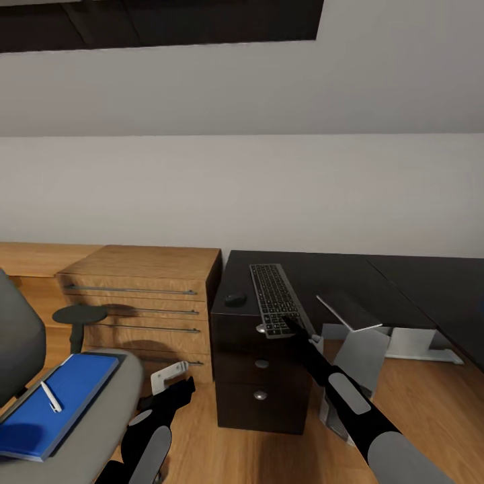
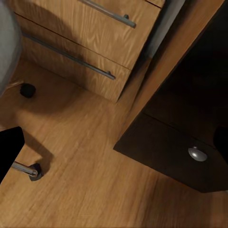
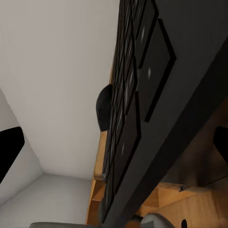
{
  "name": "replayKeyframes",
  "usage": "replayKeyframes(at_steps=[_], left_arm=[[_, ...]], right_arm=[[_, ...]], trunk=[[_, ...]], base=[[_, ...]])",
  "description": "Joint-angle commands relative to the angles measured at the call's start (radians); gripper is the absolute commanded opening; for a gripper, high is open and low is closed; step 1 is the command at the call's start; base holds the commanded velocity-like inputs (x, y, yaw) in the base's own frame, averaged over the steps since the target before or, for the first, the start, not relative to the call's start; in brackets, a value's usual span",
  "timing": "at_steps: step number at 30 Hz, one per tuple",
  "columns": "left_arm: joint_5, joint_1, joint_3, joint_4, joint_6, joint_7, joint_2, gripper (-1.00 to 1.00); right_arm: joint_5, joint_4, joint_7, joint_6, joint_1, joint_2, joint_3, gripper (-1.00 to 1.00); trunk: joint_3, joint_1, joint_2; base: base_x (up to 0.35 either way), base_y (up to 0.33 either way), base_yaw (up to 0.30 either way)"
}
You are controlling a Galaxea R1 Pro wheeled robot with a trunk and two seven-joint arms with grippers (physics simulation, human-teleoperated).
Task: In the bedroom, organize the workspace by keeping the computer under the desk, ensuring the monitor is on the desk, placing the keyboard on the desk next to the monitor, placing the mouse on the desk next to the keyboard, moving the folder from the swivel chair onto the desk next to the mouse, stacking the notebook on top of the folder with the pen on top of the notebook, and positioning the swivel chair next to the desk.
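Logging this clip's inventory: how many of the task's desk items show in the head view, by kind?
Keyboard: 1, on the desk
Mouse: 1, on the desk beside the keyboard
Folder: 1, blue, on the swivel chair
Pen: 1, on the folder
Thin flat panel: 1, on the desk right of the keyboard
Total: at least 5

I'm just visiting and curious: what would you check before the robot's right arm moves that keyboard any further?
1. Right gripper at the near end of the grey flat keyboard: ok.
2. Jaws closed on the keyboard: cannot tell.
3. Keyboard fully on the black desk: not ok, near end overhangs.
4. Small dark mouse beside the keyboard: ok.
5. Blue folder moved off the grey swivel chair: not ok.
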Motion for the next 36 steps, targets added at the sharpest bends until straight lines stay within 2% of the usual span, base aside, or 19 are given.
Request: replayKeyframes(at_steps=[1,12,23,27,28,30,33,36], left_arm=[[0.007,-0.001,-0.001,-0.001,0.002,0.008,0.0,1.0],[0.007,-0.001,-0.001,-0.001,0.003,0.008,0.0,1.0],[0.007,-0.001,-0.001,0.0,0.003,0.009,0.0,1.0],[0.006,-0.001,-0.001,0.0,0.002,0.012,0.0,1.0],[0.004,-0.001,-0.001,0.0,0.002,0.014,0.0,1.0],[-0.001,-0.001,-0.001,0.0,0.001,0.021,-0.001,1.0],[-0.002,-0.001,-0.002,0.0,0.0,0.022,-0.002,1.0],[-0.002,-0.001,-0.002,-0.001,-0.001,0.023,-0.003,1.0]], right_arm=[[-0.01,0.0,0.002,0.002,-0.001,-0.001,0.004,-1.0],[-0.009,0.0,0.002,0.002,-0.001,-0.001,0.004,-1.0],[-0.009,-0.012,0.002,0.0,-0.001,-0.002,0.003,-1.0],[-0.008,-0.086,-0.014,-0.001,0.01,-0.004,0.001,-1.0],[-0.008,-0.115,-0.044,-0.002,0.023,-0.004,0.001,-1.0],[-0.009,-0.364,-0.269,-0.004,0.131,-0.005,0.0,-1.0],[-0.013,-0.557,-0.404,-0.021,0.221,-0.007,-0.003,-1.0],[-0.014,-0.699,-0.493,-0.089,0.291,-0.009,-0.004,-1.0]], trunk=[[-0.001,0.0,-0.001],[-0.001,0.0,-0.001],[0.033,-0.042,0.076],[0.046,-0.058,0.104],[0.049,-0.061,0.111],[0.055,-0.069,0.125],[0.065,-0.081,0.146],[0.074,-0.092,0.167]], base=[[0.0,0.003,0.0],[0.0,0.0,0.0],[0.0,0.0,0.0],[0.0,0.0,0.0],[0.0,0.0,0.0],[0.0,0.0,0.0],[0.0,0.0,0.0],[0.0,0.0,0.0]])
